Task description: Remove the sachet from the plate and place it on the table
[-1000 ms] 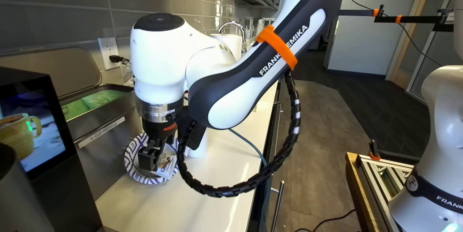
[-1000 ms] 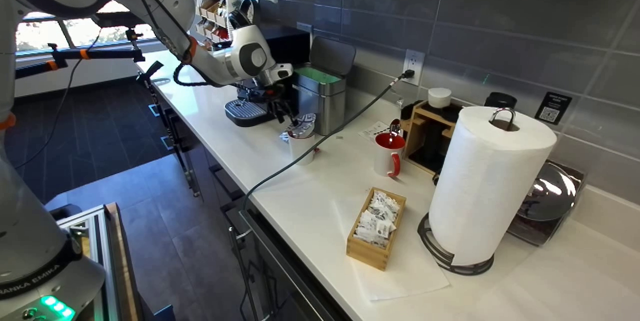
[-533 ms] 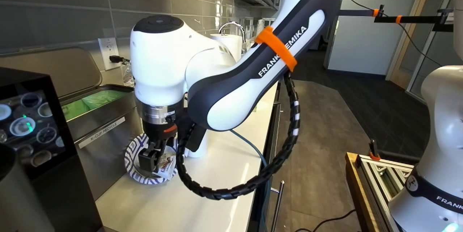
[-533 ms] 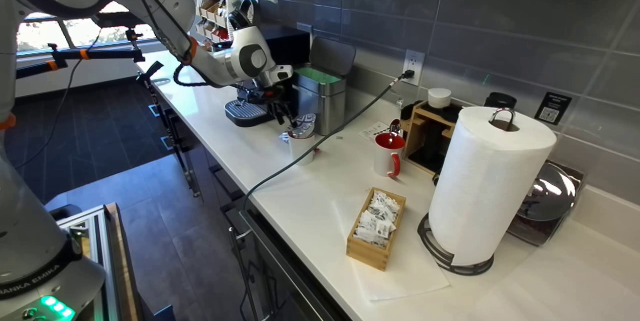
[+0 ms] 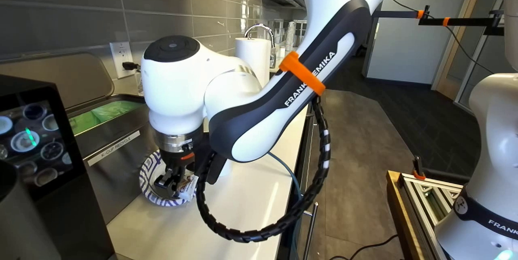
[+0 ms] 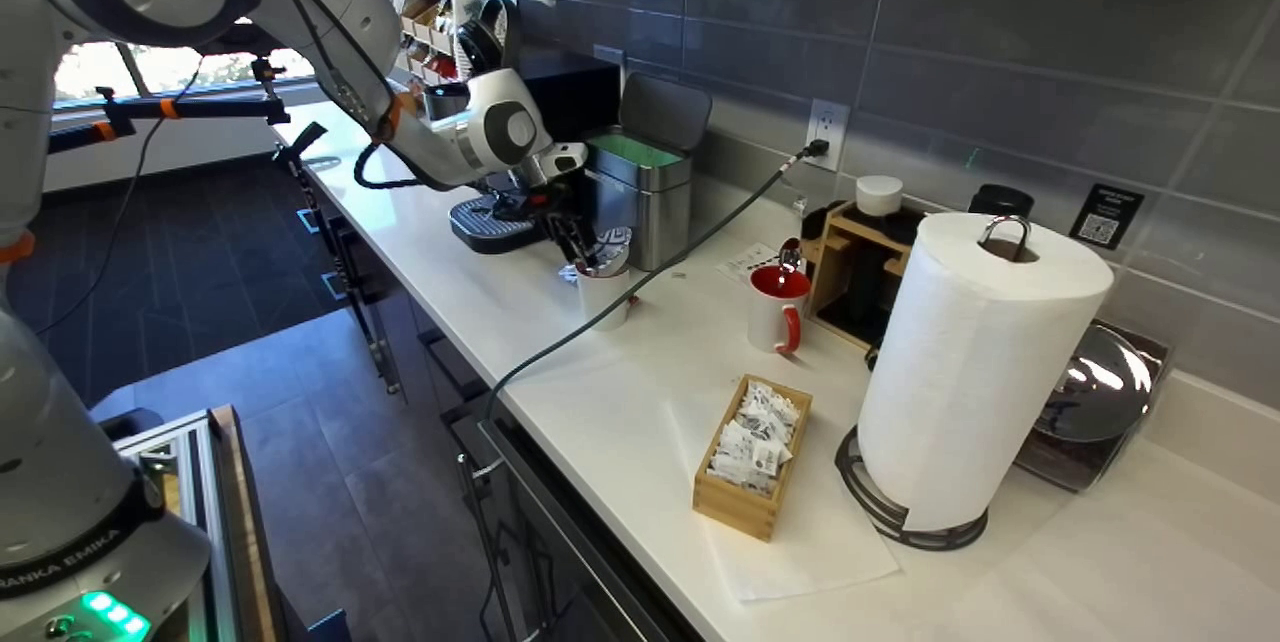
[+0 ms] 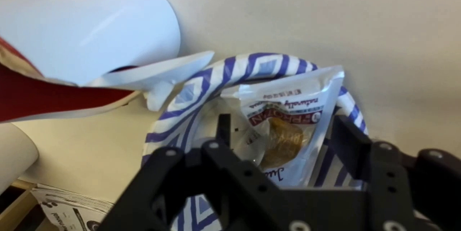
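The sachet (image 7: 288, 130), a white and clear packet with dark red print and a brown item inside, lies in the plate (image 7: 158, 137). It also shows in an exterior view (image 5: 187, 190) beside my fingers. The plate has a blue-and-white patterned rim (image 5: 146, 181) and stands on the off-white table (image 5: 226, 219). In an exterior view the plate (image 6: 614, 240) is partly hidden behind a cup. My gripper (image 7: 284, 132) is open over the plate, with one finger on each side of the sachet. Whether the fingers touch it, I cannot tell. The gripper also shows in both exterior views (image 5: 169, 190) (image 6: 580, 257).
A white cup (image 7: 108, 26) with a red inside stands close beside the plate, a white piece jutting from it toward the rim. A metal bin (image 5: 121, 163) stands behind the plate. A cable (image 6: 640, 287) crosses the counter. A wooden sachet box (image 6: 735, 507) stands farther along.
The arm and gripper have moved down toward the plate within the last half second. The sachet, plate and cup look unmoved.
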